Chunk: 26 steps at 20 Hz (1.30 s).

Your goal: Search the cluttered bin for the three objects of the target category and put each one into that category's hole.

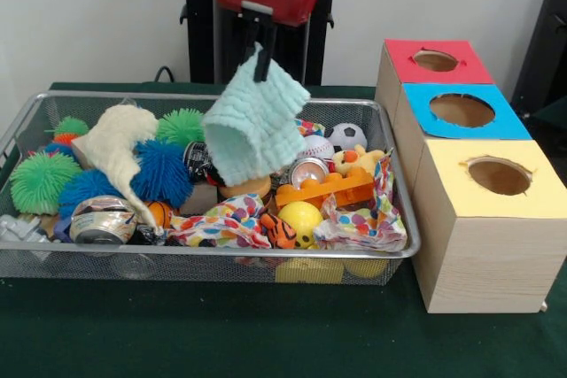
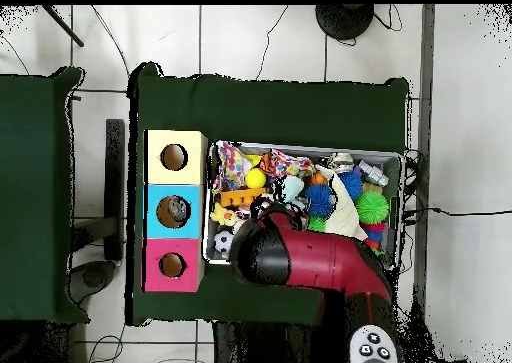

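The wire mesh bin (image 1: 266,255) is full of toys and cloths. My gripper (image 1: 262,66) hangs above its middle, shut on a pale mint towel (image 1: 254,127) that dangles clear of the pile. One can (image 1: 101,221) lies at the bin's front left. A second can (image 1: 308,171) shows its silvery top near the middle, behind an orange block. A dark can (image 1: 197,162) lies partly hidden behind the towel. The blue-topped hole (image 1: 462,110) is the middle one of three boxes to the right of the bin. In the overhead view my arm (image 2: 310,264) covers the gripper.
Green and blue spiky puff balls (image 1: 40,181), a cream cloth (image 1: 120,143), a patterned cloth (image 1: 359,223), a yellow ball (image 1: 300,217) and a soccer ball (image 1: 347,136) fill the bin. The red-topped hole (image 1: 435,60) and yellow-topped hole (image 1: 499,175) flank the blue one.
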Motion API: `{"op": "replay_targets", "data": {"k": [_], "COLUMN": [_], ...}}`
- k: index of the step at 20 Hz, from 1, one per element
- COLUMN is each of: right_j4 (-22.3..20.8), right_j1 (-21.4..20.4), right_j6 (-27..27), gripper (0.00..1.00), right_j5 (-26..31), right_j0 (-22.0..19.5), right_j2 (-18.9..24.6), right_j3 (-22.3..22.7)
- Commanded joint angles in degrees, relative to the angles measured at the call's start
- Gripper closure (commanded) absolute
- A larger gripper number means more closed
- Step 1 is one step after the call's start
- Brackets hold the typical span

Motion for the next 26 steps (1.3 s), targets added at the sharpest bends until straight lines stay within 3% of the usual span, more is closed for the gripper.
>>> {"op": "replay_targets", "data": {"k": [1, 9, 14, 22, 26], "right_j4": [-5.4, -8.1, -10.0, -13.3, -14.2], "right_j1": [-1.6, -7.6, -8.8, -7.4, -6.5], "right_j6": [-4.5, -11.1, -14.0, -11.5, -8.9], "gripper": [1.00, 1.00, 1.00, 1.00, 1.00], "right_j5": [-0.2, 2.9, 4.2, 2.9, 3.2], "right_j0": [-7.0, -17.3, -23.0, -26.6, -26.0], "right_j2": [4.6, 10.9, 15.0, 19.1, 19.9], "right_j3": [3.8, 7.6, 7.9, 8.7, 7.8]}}
